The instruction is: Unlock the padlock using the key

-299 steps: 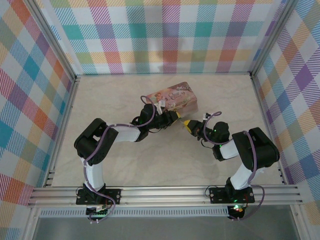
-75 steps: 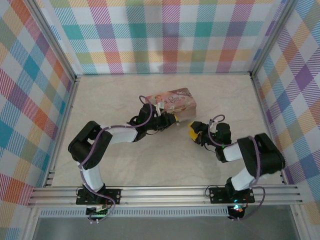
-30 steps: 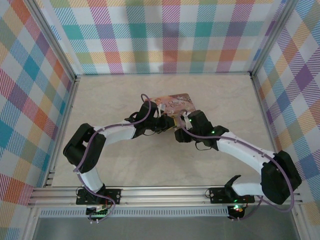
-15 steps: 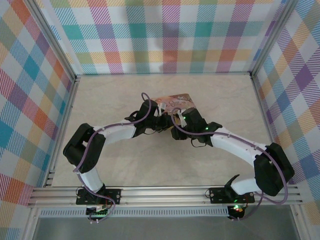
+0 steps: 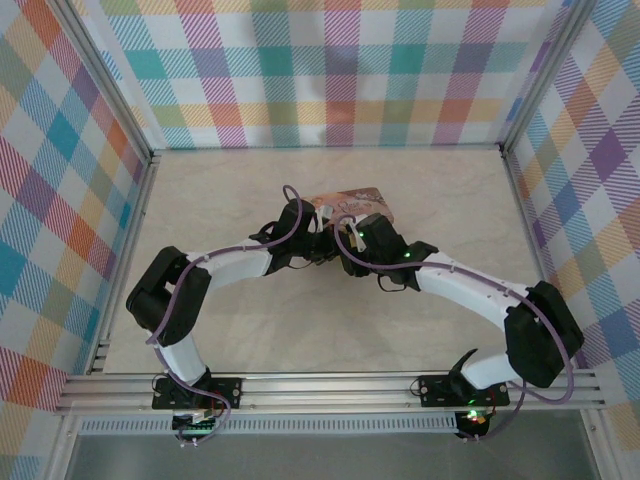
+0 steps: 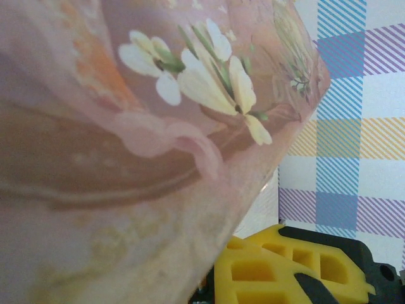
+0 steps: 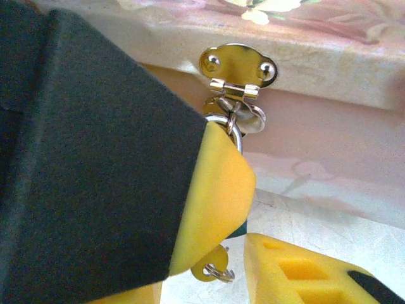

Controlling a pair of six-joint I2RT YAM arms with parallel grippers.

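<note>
At mid-desk (image 5: 230,200), seen from overhead, we note both arms reaching inward and meeting at the near side of the pink tin (image 5: 352,197). The left end effector (image 5: 322,240) and right end effector (image 5: 347,252) sit just beside each other against the tin's near edge. The fingers are too small there to read. In the left wrist view the tin's flowered wall looms very close and blurred, covering most of the frame, with one yellow finger (image 6: 278,269) showing below it at lower right and the plaid wall (image 6: 354,126) behind. We cannot tell whether the left end effector is clenched on the tin or released. In the right wrist view a shiny hasp (image 7: 237,66) is riveted to the tin's front, and the padlock (image 7: 238,138) hangs from it by its thin metal shackle. The padlock's body is almost wholly hidden behind a large black-and-yellow finger (image 7: 215,190) that presses in from the left, leaving only a dark greenish sliver showing under the yellow tip. Just below that tip the brass-coloured head of the key (image 7: 207,269) pokes out, carrying a small split ring (image 7: 221,274). Whether its blade sits in the lock is hidden. A second yellow fingertip lies low right, apart from the key. The right end effector is partly open, but we cannot tell whether it is moving.
</note>
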